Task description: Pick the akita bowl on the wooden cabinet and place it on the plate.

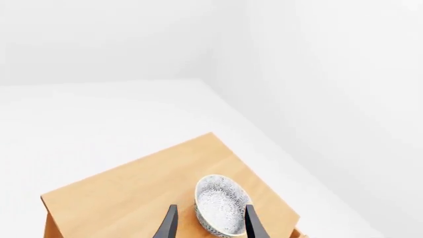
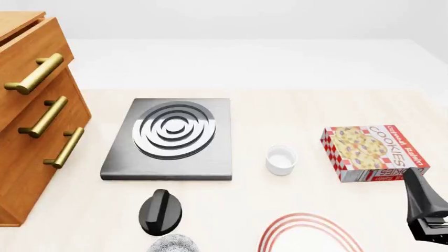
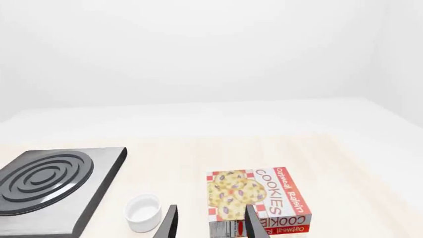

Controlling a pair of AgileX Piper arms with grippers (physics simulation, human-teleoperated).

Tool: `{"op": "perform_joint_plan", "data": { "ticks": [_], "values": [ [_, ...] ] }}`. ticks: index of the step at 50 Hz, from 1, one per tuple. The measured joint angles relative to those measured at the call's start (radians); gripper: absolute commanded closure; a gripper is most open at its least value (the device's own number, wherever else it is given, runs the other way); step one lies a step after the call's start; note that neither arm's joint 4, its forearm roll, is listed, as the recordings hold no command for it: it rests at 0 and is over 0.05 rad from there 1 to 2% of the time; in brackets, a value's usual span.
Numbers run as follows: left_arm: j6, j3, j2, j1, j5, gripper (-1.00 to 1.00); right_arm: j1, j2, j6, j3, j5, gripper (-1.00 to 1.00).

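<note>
In the left wrist view the akita bowl (image 1: 221, 203), white with fine black-grey speckles, sits on the flat top of the wooden cabinet (image 1: 126, 193). My left gripper (image 1: 211, 208) hangs open over it, with one dark finger (image 1: 254, 224) crossing the bowl's rim and the other beside it. The front view shows the cabinet (image 2: 28, 110) at the left with its brass handles, but not that bowl or the left gripper. The plate (image 2: 308, 233), white with red rings, lies at the near edge. My right gripper (image 3: 210, 218) is open and empty, low at the right (image 2: 423, 207).
A grey stove plate (image 2: 171, 136) with silver rings lies mid-table, with a black knob (image 2: 161, 210) in front of it. A second speckled bowl (image 2: 173, 244) shows at the near edge. A small white cup (image 2: 281, 159) and a cookie box (image 2: 374, 152) stand to the right.
</note>
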Motion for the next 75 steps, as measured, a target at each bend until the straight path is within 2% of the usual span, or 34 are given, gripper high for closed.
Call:
{"op": "perform_joint_plan", "data": {
  "ticks": [30, 50, 75],
  "values": [
    [-0.001, -0.015, 0.072, -0.024, -0.012, -1.0, 0.0, 0.0, 0.0, 0.0, 0.0, -1.0],
    [-0.037, -0.068, 0.144, -0.044, 0.025, -1.0, 0.0, 0.0, 0.0, 0.0, 0.0, -1.0],
    [-0.064, -0.068, 0.184, -0.047, 0.03, -1.0, 0.0, 0.0, 0.0, 0.0, 0.0, -1.0]
  ]
}}
